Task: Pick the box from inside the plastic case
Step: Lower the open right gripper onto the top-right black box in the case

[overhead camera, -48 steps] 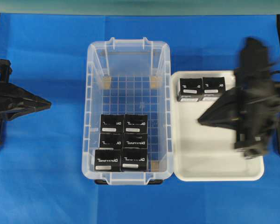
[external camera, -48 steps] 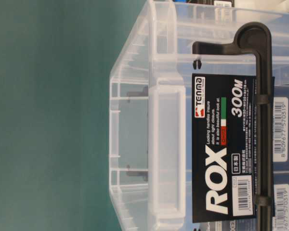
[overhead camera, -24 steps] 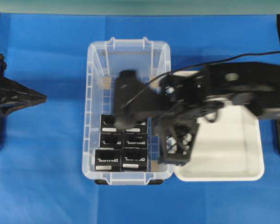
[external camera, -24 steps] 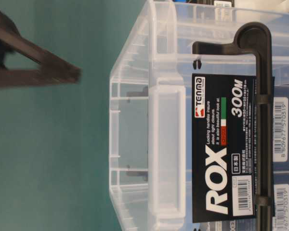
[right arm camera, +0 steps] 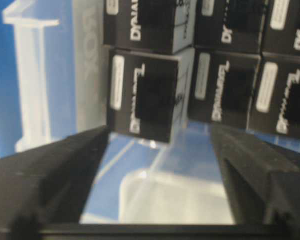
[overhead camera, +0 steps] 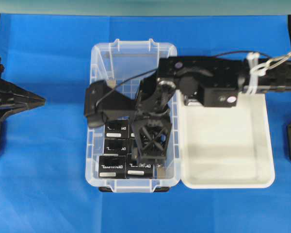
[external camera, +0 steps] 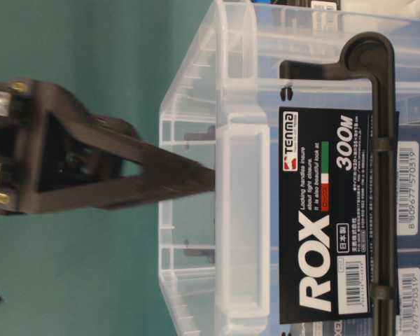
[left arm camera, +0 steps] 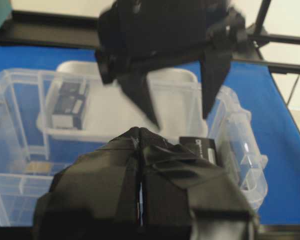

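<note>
Over the plastic case (overhead camera: pixel 99 58), my right arm reached in from 3 o'clock, crossing the rim of the white tray (overhead camera: pixel 262 182) that lay just beside the case on that side. My right gripper (left arm camera: pixel 179 107) hung inside the case walls above the stacked boxes. Its jaws stood released and wide apart: the right wrist view showed 1 finger (right arm camera: pixel 45 175) at 9 o'clock and the other at 3 o'clock, with nothing between them but the case floor and wall. No box was grasped.

The box (right arm camera: pixel 145 95) nearest the gripper lay at 12 o'clock from the open jaws in the right wrist view, flat on the case floor, label strip facing up, touching its neighbours. In the overhead view the boxes formed 2 columns at the 6 o'clock end of the case; 3 of the left column were in plain sight (overhead camera: pixel 115 130), while the arm hid most of the right column. I could not tell from the overhead view which box sat directly beneath the gripper.

My left gripper (overhead camera: pixel 39 100) hung well apart from the case, at 9 o'clock high above the blue cloth (overhead camera: pixel 43 194), pointing toward the case. Its taped fingers (left arm camera: pixel 105 185) were pressed together, clenched on nothing.

Beyond the case, in the left wrist view, 2 more boxes (left arm camera: pixel 70 104) stood in the white tray.
</note>
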{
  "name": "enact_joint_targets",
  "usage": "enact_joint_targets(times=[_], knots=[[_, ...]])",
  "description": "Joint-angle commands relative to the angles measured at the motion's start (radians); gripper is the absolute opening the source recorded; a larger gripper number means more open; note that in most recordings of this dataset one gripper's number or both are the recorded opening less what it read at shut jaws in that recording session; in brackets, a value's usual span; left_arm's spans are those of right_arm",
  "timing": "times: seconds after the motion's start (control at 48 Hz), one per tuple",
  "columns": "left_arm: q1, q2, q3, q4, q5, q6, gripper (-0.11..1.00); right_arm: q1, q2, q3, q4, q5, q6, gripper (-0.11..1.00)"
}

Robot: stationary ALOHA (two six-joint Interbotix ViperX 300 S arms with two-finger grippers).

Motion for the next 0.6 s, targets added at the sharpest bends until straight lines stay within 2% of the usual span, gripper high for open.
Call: enact_joint_targets(times=[0.0,0.167,0.375,0.584], knots=[[-0.008,0.006,-0.018,0.002,-0.005,-0.002,-0.03,0.005,0.017,0.009,0.02,-0.037,-0.015,0.97],[-0.012,0.006,-0.018,0.002,-0.005,-0.002,-0.02,0.003,0.037,0.048,0.078,-0.092,-0.017,1.0],[-0.014,0.006,-0.015,0.002,-0.005,-0.002,-0.01,0.005,0.048,0.104,0.097,-0.14,-0.015,1.0],[-0.012,0.008,-0.011,0.002,-0.005,0.0,-0.01,0.012,0.052,0.106,0.132,-0.141,-0.018,1.0]])
